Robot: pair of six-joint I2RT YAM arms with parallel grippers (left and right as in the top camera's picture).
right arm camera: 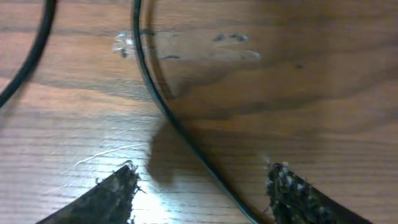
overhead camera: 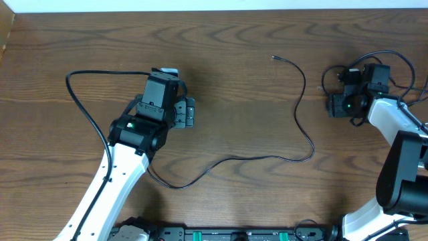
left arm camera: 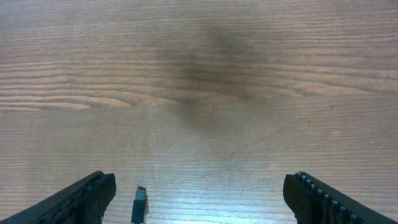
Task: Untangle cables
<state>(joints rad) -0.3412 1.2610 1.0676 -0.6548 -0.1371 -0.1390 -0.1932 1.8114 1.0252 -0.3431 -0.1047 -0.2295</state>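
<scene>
Holds left gripper (left arm camera: 199, 202) wide apart, gripping nothing, a plug (left arm camera: 139, 205) low between, just inside one finger (left arm camera: 93, 194). Straddles a thin black cable (right arm camera: 155, 99) with right gripper (right arm camera: 199, 194), fingers apart, unclamped. Farther off, a thicker cord (right arm camera: 31, 56).

Wood-grain surface (overhead camera: 234, 40), brown and smooth, with a low satin sheen and a brighter glare between the fingers of the left tool (left arm camera: 199, 202). Fine pale scuffs and scratches in that finish ahead of the right tool (right arm camera: 199, 196). Fingers (left arm camera: 323, 199) of the left tool in matt black plastic, ridged along the inner edge. Fingers (right arm camera: 295, 193) of the right tool black too, but rough, speckled and frayed-looking at the tips. Between them a thin black cable (right arm camera: 177, 127), its jacket smooth and faintly glossy. Just inside one finger of the left tool a small plug (left arm camera: 139, 208), bluish and shiny. Behind the left tool a matt black housing (overhead camera: 160, 97), then a glossy white plastic arm shell (overhead camera: 117, 181).
</scene>
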